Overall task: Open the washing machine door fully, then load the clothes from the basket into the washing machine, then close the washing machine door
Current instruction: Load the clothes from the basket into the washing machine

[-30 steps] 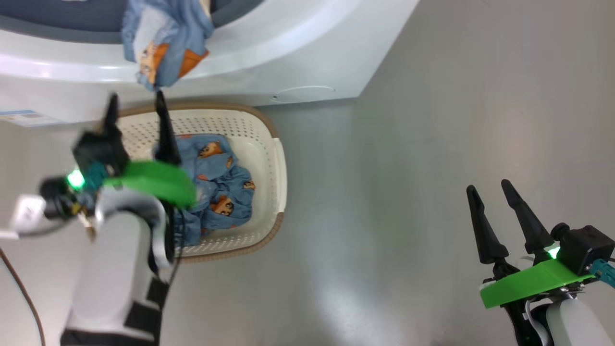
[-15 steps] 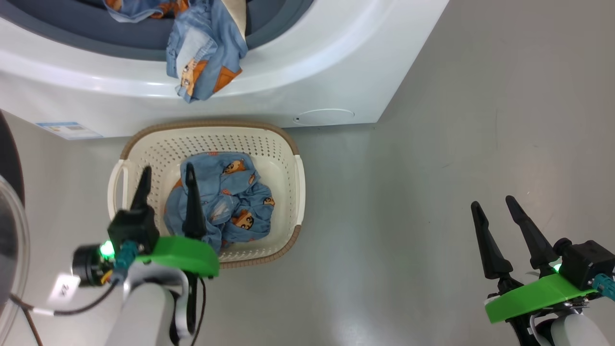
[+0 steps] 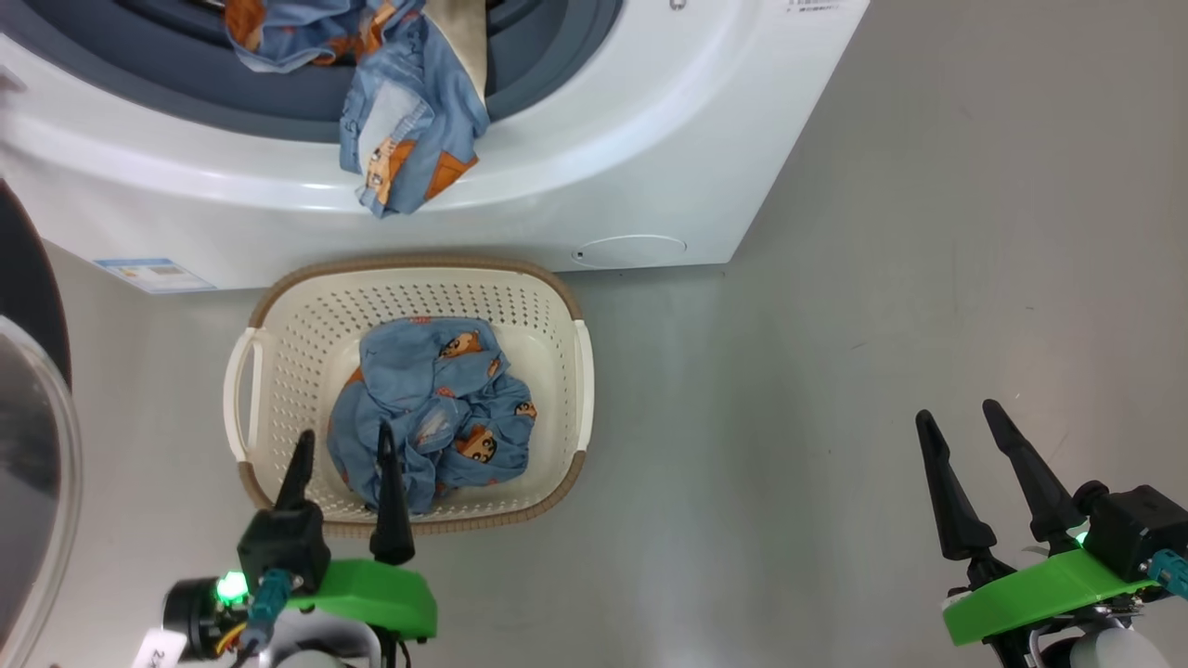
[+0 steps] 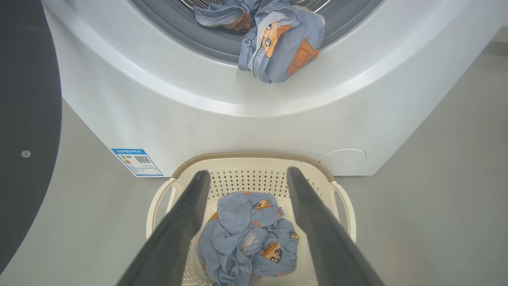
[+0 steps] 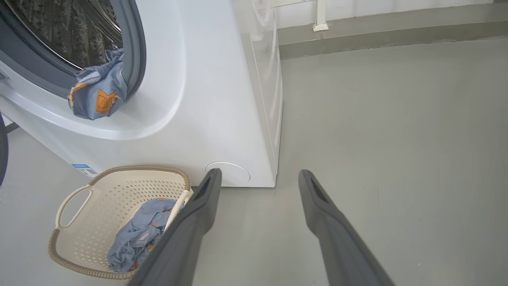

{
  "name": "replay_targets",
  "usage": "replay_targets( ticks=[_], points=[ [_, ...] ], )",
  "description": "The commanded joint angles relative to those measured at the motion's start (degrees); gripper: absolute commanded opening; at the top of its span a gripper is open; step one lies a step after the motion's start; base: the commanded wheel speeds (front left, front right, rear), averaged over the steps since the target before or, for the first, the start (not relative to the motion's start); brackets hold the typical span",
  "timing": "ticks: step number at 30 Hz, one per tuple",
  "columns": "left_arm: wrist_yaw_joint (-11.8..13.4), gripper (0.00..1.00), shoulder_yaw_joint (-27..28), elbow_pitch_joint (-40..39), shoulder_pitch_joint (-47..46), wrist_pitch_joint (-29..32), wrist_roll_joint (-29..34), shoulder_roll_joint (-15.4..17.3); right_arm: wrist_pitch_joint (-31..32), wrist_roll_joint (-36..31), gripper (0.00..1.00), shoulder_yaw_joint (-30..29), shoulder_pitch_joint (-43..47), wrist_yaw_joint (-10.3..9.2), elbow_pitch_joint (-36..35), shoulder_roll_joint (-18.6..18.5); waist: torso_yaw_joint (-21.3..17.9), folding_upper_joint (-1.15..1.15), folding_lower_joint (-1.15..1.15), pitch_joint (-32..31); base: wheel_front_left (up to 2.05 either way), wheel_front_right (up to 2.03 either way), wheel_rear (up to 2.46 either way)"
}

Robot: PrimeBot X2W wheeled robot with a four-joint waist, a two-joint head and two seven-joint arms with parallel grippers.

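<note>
**Next pick looks like the left arm's job**

The white washing machine (image 3: 650,139) stands just behind the basket (image 3: 413,266), w/ its grey gasket (image 3: 232,97) above the basket's far rim. The washing machine door (image 3: 23,297) is swung out wide off the basket's left side.

The clothes are in 2 lots. One garment (image 3: 408,139) is draped over the gasket, part in, part hanging out toward the basket. A crumpled bundle (image 3: 436,408) lies mid-basket, a bit longer near-to-far than across.

The left gripper (image 3: 344,433) hovers at the basket's near rim, fingers (image 3: 391,501) apart, nothing btwn them. In the left wrist view the bundle sits right btwn the 2 fingers, ahead & below. The right gripper (image 3: 957,410) is well off the basket's right side over the floor (image 3: 835,371), also spread & empty.

Prob. next: the left arm, clearly nearer, goes down & forward onto the bundle, closing across its short width. The draped garment would likely foul the door unless pushed in.
</note>
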Motion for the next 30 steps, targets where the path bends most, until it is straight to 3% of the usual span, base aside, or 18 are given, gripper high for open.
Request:
replay_targets(
  ticks=[1, 20, 30],
  points=[
    [0.34, 1.00, 1.49, -1.73, 1.32, -0.36, 0.48, 0.66, -0.69, -0.77, 1.00, 1.03, 1.79, 0.09, -1.49, -0.39, 0.08, 0.00, 0.00, -0.56, 0.00, 0.00, 0.00],
    [1.65, 1.00, 1.56, -5.82, 6.81, -0.37, 0.44, 0.78, -0.69, -1.42, 1.00, 0.48, 3.90, 0.09, -2.14, 0.16, -0.13, 0.00, 0.00, -2.31, 0.00, 0.00, 0.00],
    [1.09, 1.00, 2.35, -7.49, 0.89, 2.12, -2.15, 0.83, -0.69, -1.00, 1.00, 1.31, 2.65, 0.09, -1.86, 0.68, -1.60, 0.00, 0.00, -0.26, 0.00, 0.00, 0.00]
  ],
)
